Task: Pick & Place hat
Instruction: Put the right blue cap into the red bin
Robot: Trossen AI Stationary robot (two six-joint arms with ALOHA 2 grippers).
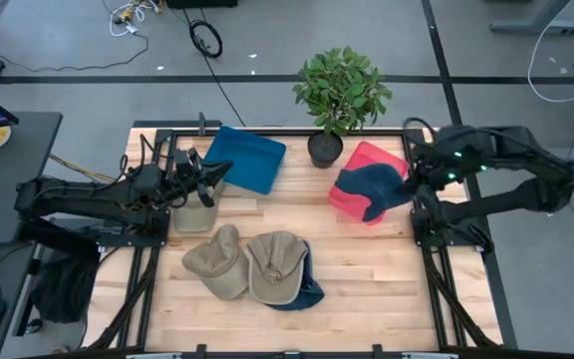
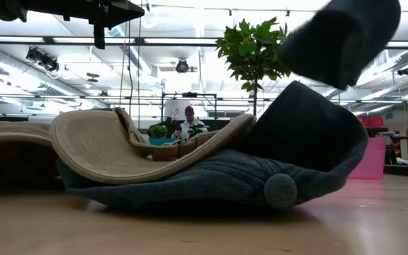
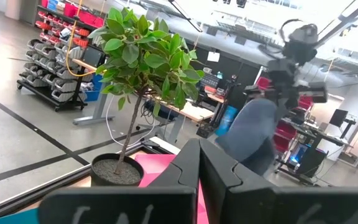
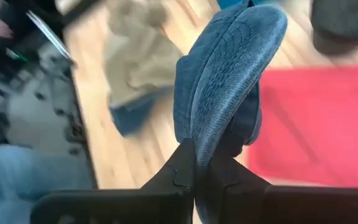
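Right now the right gripper [image 4: 196,163] is pinching a dark blue hat [image 4: 225,74] between its fingers [image 4: 180,168], which are closing tight on the fabric edge in the right wrist view. From above, that blue hat [image 1: 379,187] is hanging over the red bin [image 1: 367,162] at the right rear of the table [image 1: 367,289], with the right gripper [image 1: 414,181] just beside the bin's right edge.

Left gripper [image 1: 207,179] is sitting at the left rear of the table, above a tan hat [image 1: 195,216] and just beside the blue bin [image 1: 245,158]. Its fingers [image 3: 188,168] are looking pressed together in the left wrist view, gripping nothing.

A potted plant [image 1: 340,95] is standing at the rear middle, between the blue and red bins.

Toward the front middle, two tan hats are lying side by side, touching: one tan hat [image 1: 217,261] on the left, a second tan cap [image 1: 275,264] on the right, resting on another dark blue hat [image 1: 305,291] peeking out under it. Low view is showing the tan brim [image 2: 112,152] draping over that blue hat [image 2: 261,173], with the lifted hat [image 2: 342,35] hanging at upper right.
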